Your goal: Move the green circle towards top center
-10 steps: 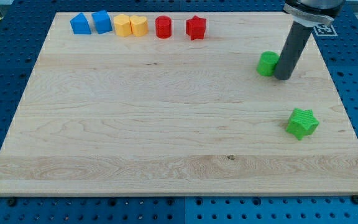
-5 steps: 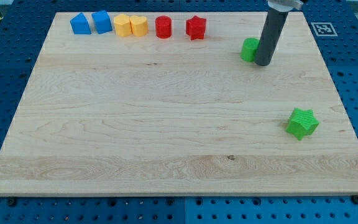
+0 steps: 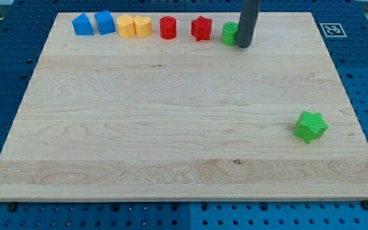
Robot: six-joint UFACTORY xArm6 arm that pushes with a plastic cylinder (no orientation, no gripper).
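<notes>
The green circle sits near the board's top edge, just right of the red star. My dark rod comes down from the view's top, and my tip touches the green circle's right side, partly hiding it. A green star lies far off at the view's lower right.
A row along the top edge holds two blue blocks, two yellow blocks, a red circle and the red star. The wooden board lies on a blue pegboard; a marker tag sits at top right.
My tip has moved up and to the left, pushing the green circle from the right side of the board to the top edge beside the red star.
</notes>
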